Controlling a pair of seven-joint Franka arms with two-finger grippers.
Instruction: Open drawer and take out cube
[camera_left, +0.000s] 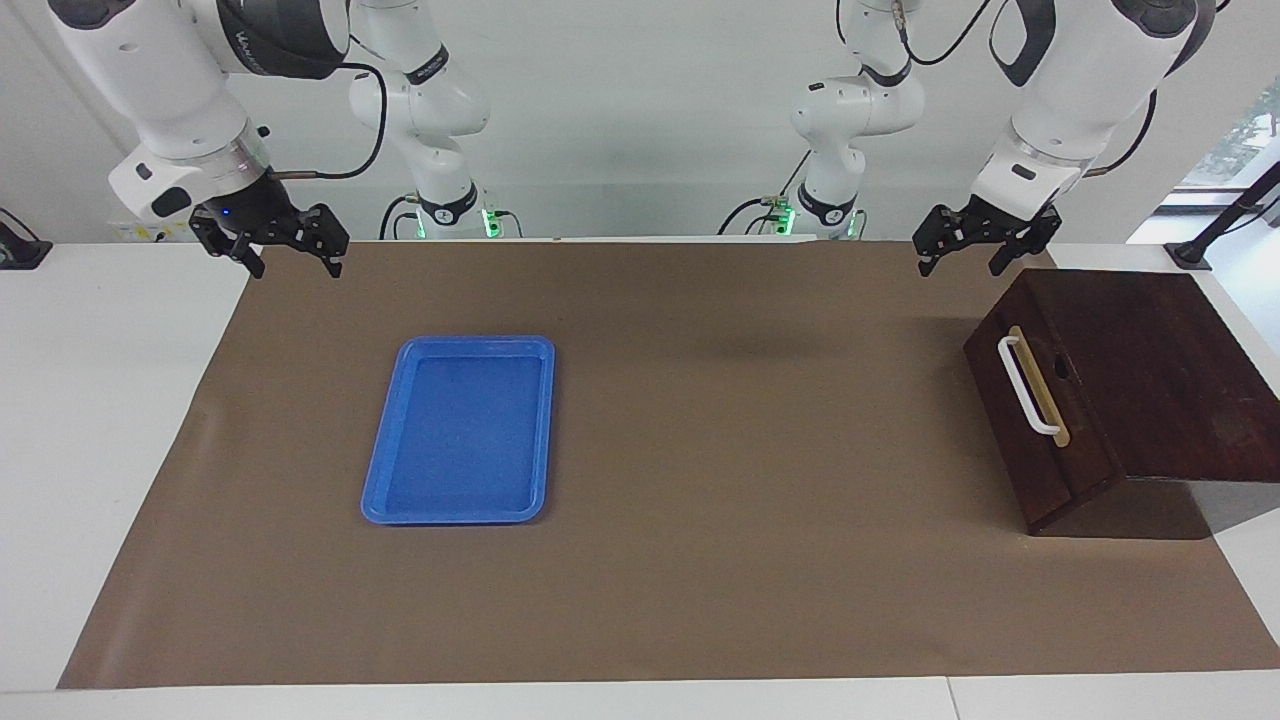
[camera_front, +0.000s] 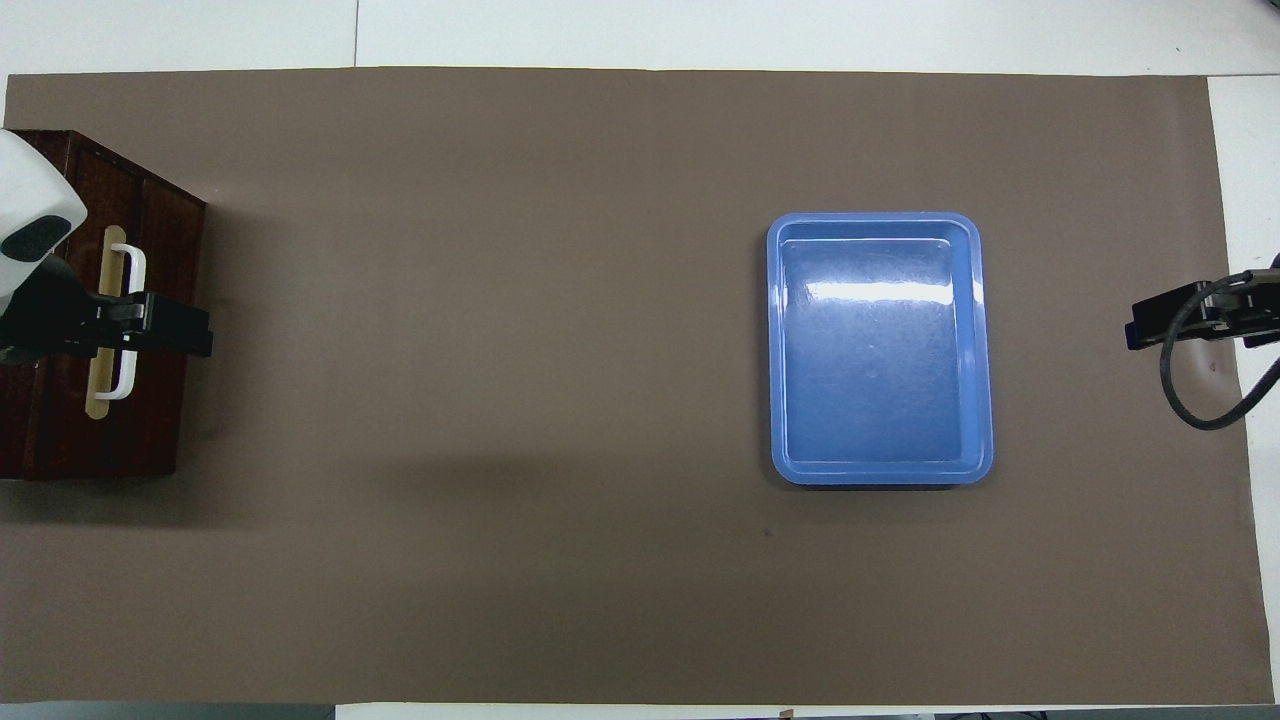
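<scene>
Drawer (camera_left: 1035, 415) sitting shut in its dark box at the left arm's end of the table, cube out of sight, left gripper (camera_left: 975, 255) hanging open high over the mat in front of the box, right gripper (camera_left: 290, 255) waiting open, well apart from the drawer.

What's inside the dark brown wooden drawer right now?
Nothing of its inside shows: the dark brown wooden drawer is shut, white bar handle flush on its front. Any contents are covered.

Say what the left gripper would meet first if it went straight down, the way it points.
Probably the brown mat in front of the drawer: the open left gripper hangs high over it, though depth is uncertain.
</scene>
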